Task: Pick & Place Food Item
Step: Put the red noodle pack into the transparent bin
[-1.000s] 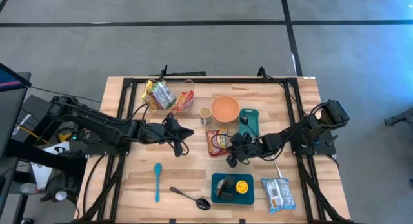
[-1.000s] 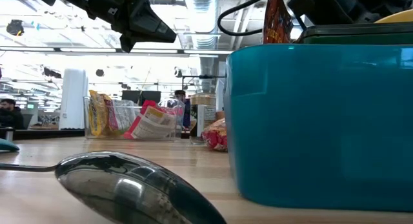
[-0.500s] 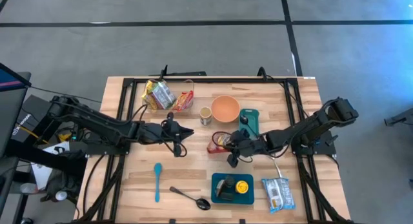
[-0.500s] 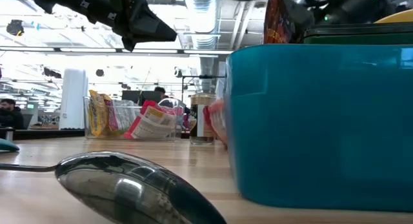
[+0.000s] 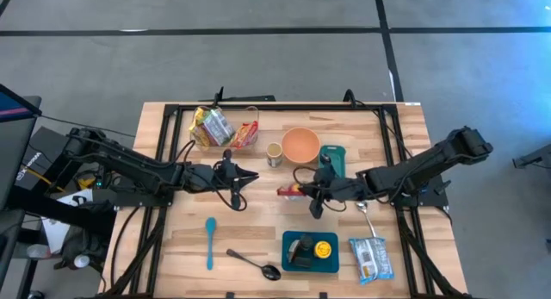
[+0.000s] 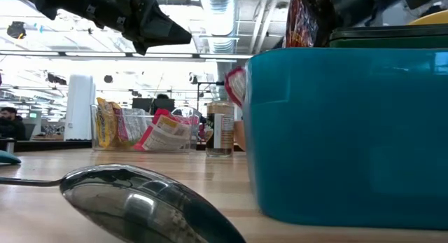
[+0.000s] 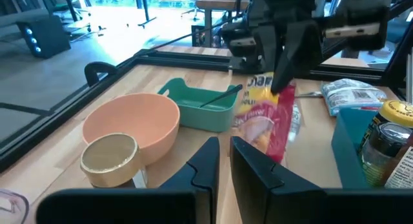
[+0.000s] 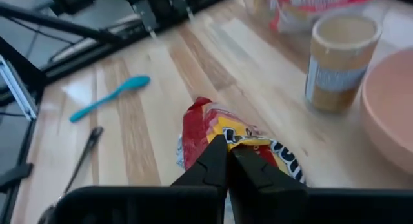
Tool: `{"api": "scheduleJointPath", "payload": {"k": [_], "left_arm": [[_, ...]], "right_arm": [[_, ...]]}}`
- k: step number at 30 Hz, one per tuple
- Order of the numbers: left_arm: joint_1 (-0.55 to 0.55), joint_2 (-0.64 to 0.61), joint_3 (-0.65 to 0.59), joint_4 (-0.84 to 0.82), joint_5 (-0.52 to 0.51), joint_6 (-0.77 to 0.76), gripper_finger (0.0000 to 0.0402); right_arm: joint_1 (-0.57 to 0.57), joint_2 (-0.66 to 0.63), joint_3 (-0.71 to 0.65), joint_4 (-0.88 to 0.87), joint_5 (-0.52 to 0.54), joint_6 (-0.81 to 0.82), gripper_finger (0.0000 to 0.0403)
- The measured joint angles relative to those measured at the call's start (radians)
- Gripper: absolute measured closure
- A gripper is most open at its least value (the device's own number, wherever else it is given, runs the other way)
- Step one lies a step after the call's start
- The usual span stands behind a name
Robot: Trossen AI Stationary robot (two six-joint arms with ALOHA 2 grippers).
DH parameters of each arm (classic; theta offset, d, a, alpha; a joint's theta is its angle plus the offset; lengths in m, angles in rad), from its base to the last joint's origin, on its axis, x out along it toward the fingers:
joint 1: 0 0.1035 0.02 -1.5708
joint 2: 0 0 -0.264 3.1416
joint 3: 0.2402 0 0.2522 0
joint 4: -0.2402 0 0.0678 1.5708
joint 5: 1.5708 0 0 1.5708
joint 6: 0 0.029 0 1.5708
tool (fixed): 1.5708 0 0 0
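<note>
Mid-carry: right gripper (image 5: 303, 192) is clamped on the red-and-yellow snack packet (image 5: 290, 191), lifted off the bench near its centre, just in front of the orange bowl (image 5: 300, 145); left gripper (image 5: 250, 177) waits closed and empty to the left; next it likely passes the packet to the left gripper.

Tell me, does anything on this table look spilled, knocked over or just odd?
Nothing spilled. The one odd sight: a red and yellow snack packet hangs off the wood, pinched by the right gripper beside the orange bowl. The left gripper hovers shut and empty.
</note>
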Motion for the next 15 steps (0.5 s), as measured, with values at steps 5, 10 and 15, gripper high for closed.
{"api": "scheduleJointPath", "payload": {"k": [5, 10, 15], "left_arm": [[0.000, 0.015, 0.000, 0.037, 0.000, 0.024, 0.0371], [0.000, 0.088, 0.001, 0.137, 0.002, 0.078, 0.0371], [0.000, 0.174, 0.000, 0.228, 0.002, 0.149, 0.0371]], "right_arm": [[-0.004, -0.009, 0.000, 0.082, 0.008, -0.056, 0.0403], [-0.031, -0.007, 0.000, 0.121, 0.007, -0.072, 0.0403], [-0.053, -0.006, 0.000, 0.145, 0.000, -0.078, 0.0403]]}}
